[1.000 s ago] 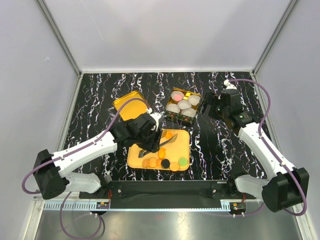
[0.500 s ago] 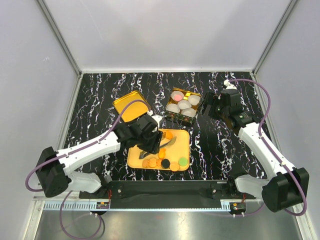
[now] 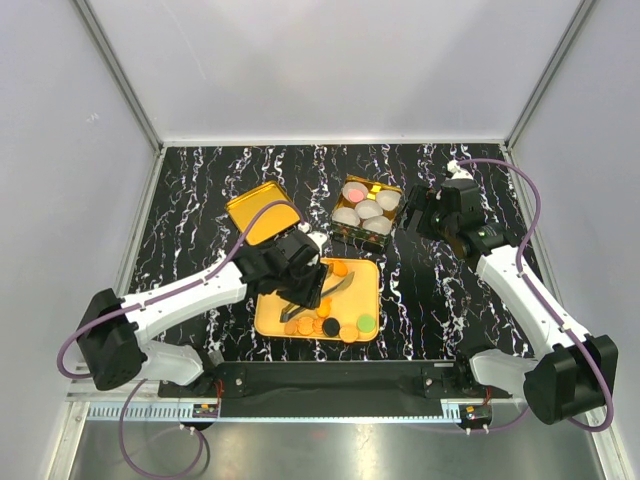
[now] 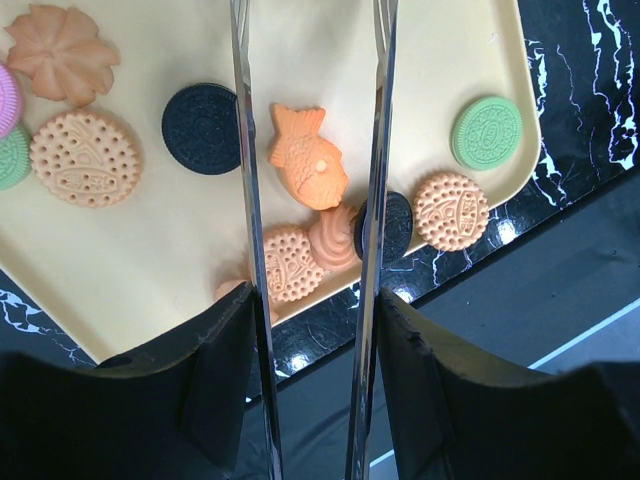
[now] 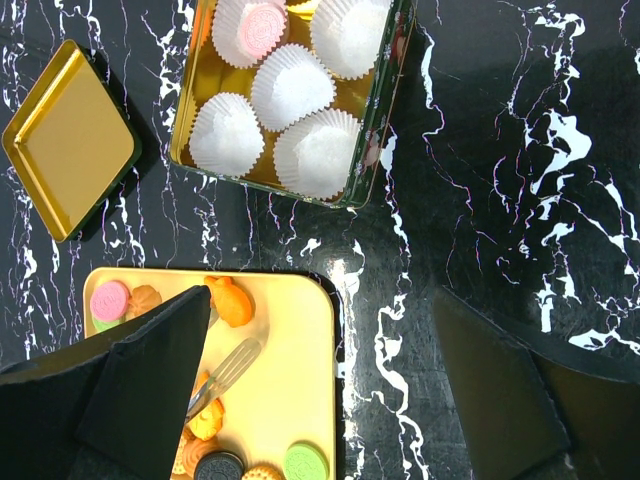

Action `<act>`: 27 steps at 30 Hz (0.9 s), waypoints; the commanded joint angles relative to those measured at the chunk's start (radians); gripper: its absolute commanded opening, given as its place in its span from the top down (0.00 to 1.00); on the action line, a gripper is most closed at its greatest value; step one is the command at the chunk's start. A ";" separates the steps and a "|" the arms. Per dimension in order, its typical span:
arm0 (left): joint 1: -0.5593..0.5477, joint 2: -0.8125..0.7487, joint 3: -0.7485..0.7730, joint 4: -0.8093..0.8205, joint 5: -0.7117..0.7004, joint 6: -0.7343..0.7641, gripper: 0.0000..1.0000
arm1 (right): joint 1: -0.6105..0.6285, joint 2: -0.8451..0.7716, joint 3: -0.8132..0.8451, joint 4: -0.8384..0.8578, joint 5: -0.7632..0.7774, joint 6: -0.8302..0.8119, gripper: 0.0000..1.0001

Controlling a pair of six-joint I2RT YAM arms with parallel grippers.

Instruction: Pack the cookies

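Looking in from the arm side: left gripper (image 4: 315,310) is clamped on metal tongs (image 4: 247,180), one black finger outside each blade, blades parted. The tongs hang over the yellow tray (image 3: 362,288), which sits at 6 o'clock on the marble-pattern table (image 3: 440,300). In the left wrist view the blades straddle an orange fish-shaped cookie (image 4: 308,155), with a gap on both sides. Can't tell how high the tips are above it. Most cookies (image 4: 85,158) lie loose on the tray. In the top view a row of orange ones, a black and a green runs along its 6 o'clock edge, one orange sits near its 12 o'clock edge, and more are half under the left arm. The open tin (image 5: 393,100) is at 1 o'clock from the tray, close but apart, and holds white paper cups (image 5: 292,87). One pink cookie (image 5: 262,28) sits in the cup at the tin's 11 o'clock corner in the top view. The gold lid (image 5: 70,140) lies flat at 10 o'clock from the tray, inside up. Right gripper (image 5: 322,300) is spread wide with nothing between its fingers, hovering above the table at 3 o'clock of the tin.
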 commanded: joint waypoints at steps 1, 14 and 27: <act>0.009 -0.002 0.011 0.043 -0.004 0.007 0.47 | 0.006 -0.017 0.002 0.034 0.030 -0.013 0.00; 0.073 -0.055 -0.013 0.022 -0.036 0.024 0.46 | 0.006 -0.011 0.006 0.034 0.024 -0.013 0.00; 0.107 -0.065 -0.021 0.016 -0.033 0.042 0.46 | 0.006 -0.011 0.005 0.031 0.030 -0.014 0.00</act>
